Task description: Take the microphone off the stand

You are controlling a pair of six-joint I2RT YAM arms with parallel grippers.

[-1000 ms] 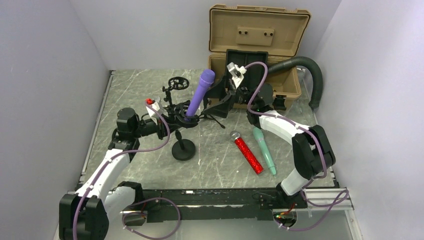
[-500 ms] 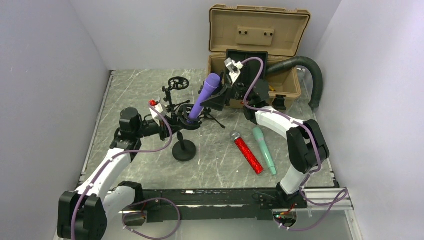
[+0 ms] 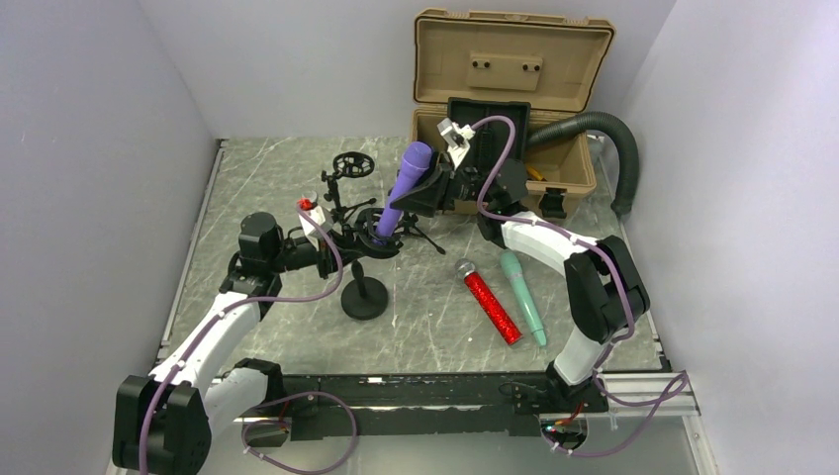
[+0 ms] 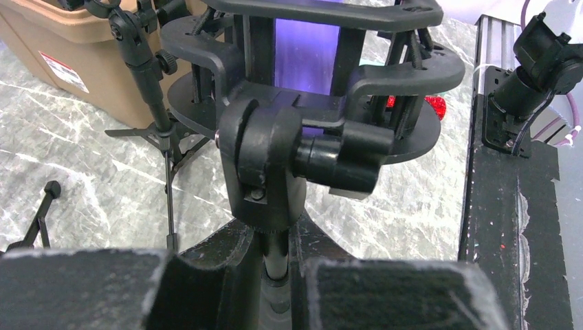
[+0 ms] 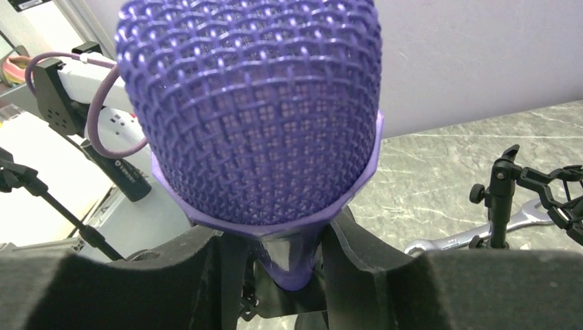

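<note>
A purple microphone (image 3: 407, 181) leans up and to the right out of the black shock mount (image 3: 371, 239) of a stand with a round base (image 3: 363, 298). My right gripper (image 3: 425, 190) is shut on the microphone just under its mesh head (image 5: 251, 103), one finger (image 5: 196, 275) on each side of the neck. My left gripper (image 3: 334, 254) is shut on the stand's pole (image 4: 284, 265) just below the mount's clamp (image 4: 265, 165). The microphone's purple body (image 4: 302, 48) shows inside the mount. Its lower end is hidden by the mount.
A red glitter microphone (image 3: 490, 302) and a green one (image 3: 522, 295) lie to the right of the stand. An open tan case (image 3: 510, 74) and a black hose (image 3: 621, 148) stand at the back. A small tripod stand (image 3: 348, 168) is behind the mount. A wrench (image 5: 440, 240) lies on the table.
My right gripper has moved left onto the microphone and its jaws have closed round the neck. The microphone leans slightly less to the right. The left gripper keeps its hold.
</note>
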